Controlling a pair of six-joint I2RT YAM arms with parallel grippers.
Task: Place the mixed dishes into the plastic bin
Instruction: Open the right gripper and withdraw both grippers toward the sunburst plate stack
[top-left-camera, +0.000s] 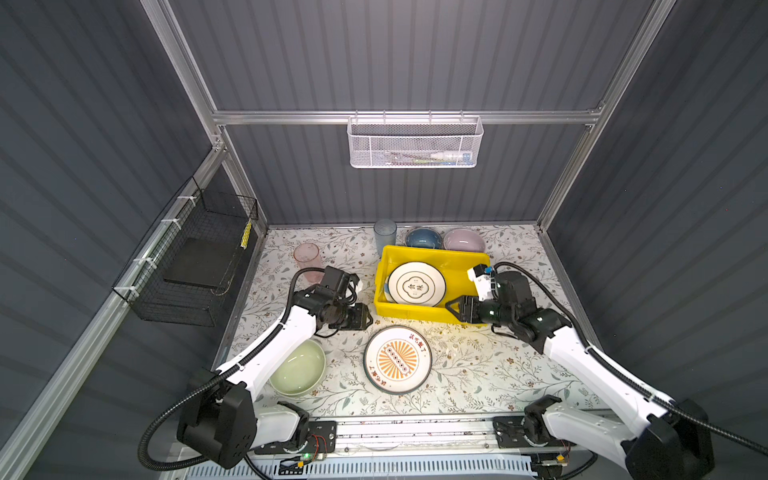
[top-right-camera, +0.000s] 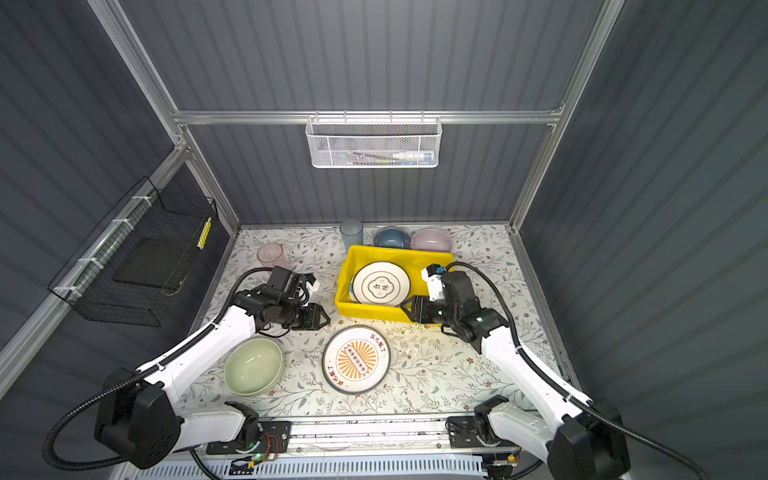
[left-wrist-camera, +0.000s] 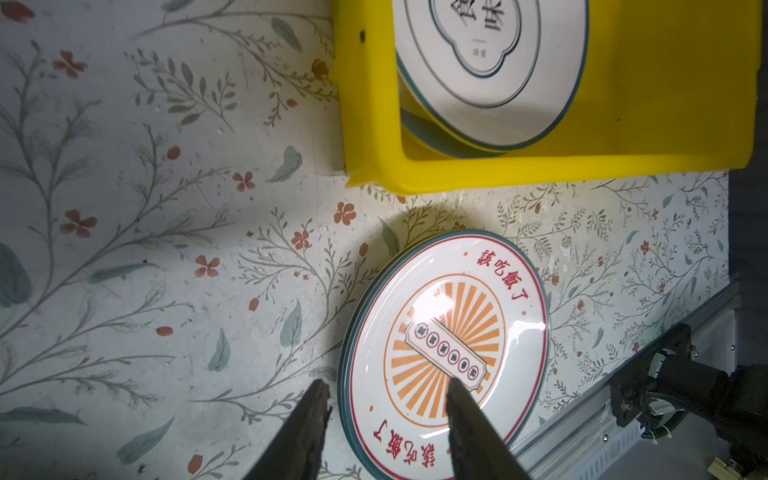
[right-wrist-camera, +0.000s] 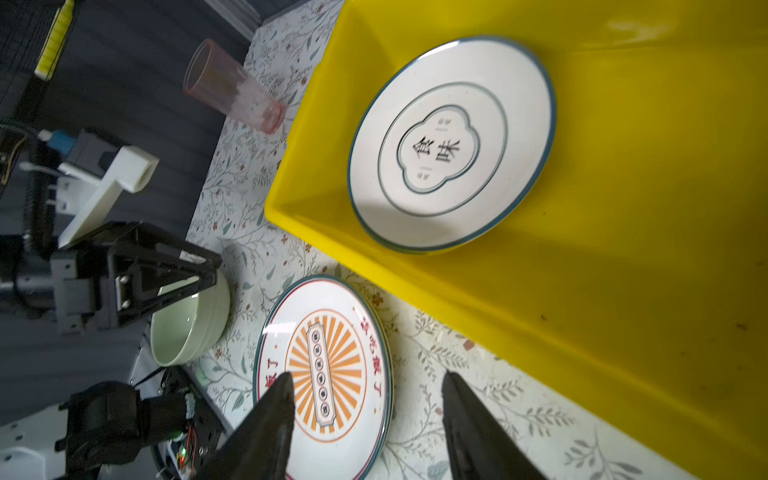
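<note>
- Yellow plastic bin (top-left-camera: 409, 312) holds the white dark-rimmed plate (top-left-camera: 417, 285), stacked on another; the green-rimmed lettered plate (top-left-camera: 397, 360) lies on the desk just before it.
- Left gripper (left-wrist-camera: 386, 384) hovers empty just behind and left of that plate, right gripper empty over the bin's front wall, jaws apart.
- Likely best: pinch the plate's rim, tilt it up, then lower it flat onto the stack, clear of the bin's wall.

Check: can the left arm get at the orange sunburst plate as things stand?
Probably yes. The left gripper hangs open just beside the orange sunburst plate, which lies flat on the table with nothing on it; the yellow bin and green bowl sit clear of its rim.
</note>
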